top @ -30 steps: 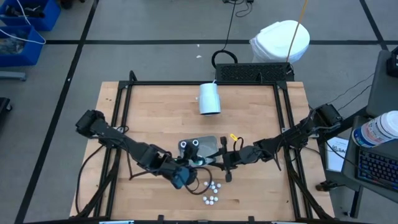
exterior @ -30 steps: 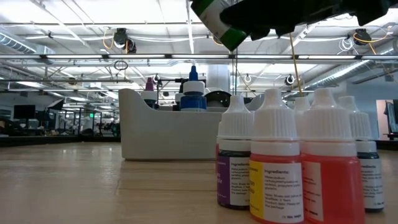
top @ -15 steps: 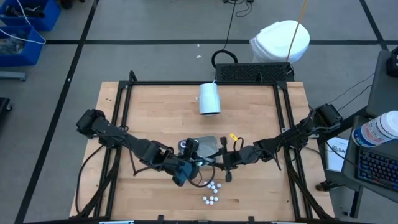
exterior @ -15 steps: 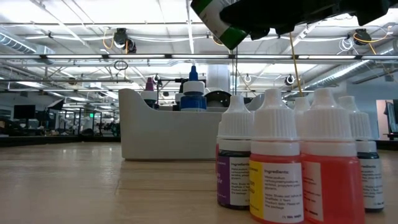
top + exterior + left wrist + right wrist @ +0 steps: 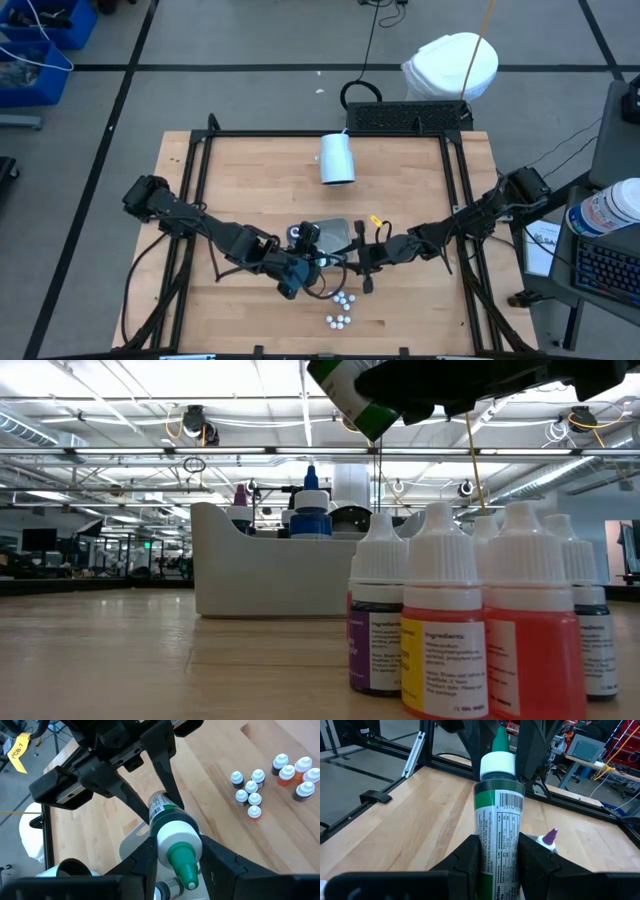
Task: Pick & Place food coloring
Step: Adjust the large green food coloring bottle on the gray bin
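Observation:
A dark green bottle with a white cap and green nozzle hangs in the air between my two grippers, above a grey tray. It also shows in the right wrist view and the low view. My left gripper is shut on its cap end. My right gripper is shut on its body. Two clusters of tiny white-capped food coloring bottles stand on the table near the front edge, close in the low view. My left gripper pinches the bottle's white cap between its two fingers. The fingers come slanting down from the table's left, along the bottle, nozzle toward the wrist. The bottle is lifted clear. My right gripper pinches the bottle's labelled body between its two fingers, toward the bottom end. The fingers come level from the table's right, along the bottle. The bottle is clear of the tray and table.
The tray holds wider bottles, one blue-tipped in the low view. A large white cup lies near the table's far edge. A black frame runs round the table top.
My left gripper has moved a little toward the table's right and far edge, closer to the green bottle and my right gripper, then kept still. The bottle and my right gripper have stayed where they were.

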